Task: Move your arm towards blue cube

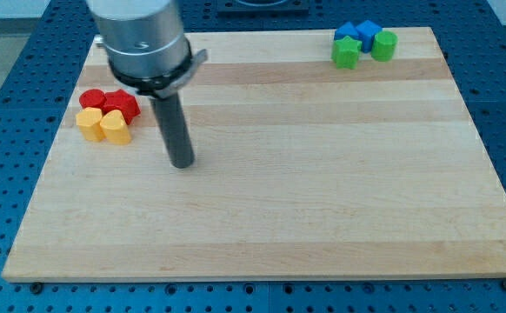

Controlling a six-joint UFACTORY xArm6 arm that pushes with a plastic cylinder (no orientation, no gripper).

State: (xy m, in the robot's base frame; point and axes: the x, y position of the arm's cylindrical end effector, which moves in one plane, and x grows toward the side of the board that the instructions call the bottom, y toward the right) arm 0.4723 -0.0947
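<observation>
The blue cube (369, 33) sits near the view's top right corner of the wooden board, in a tight cluster with another blue block (347, 36), a green star-like block (347, 53) and a green cylinder (384, 45). My tip (182, 163) rests on the board at the view's left, far from the blue cube, which lies well to the right and up. The rod rises from the tip to a silver arm body (144, 39).
A second cluster lies at the view's left edge: a red cylinder (92, 98), a red block (123, 105), a yellow block (89, 123) and a yellow heart-like block (115, 128). It lies just left of my tip. The wooden board (322, 200) rests on a blue perforated table.
</observation>
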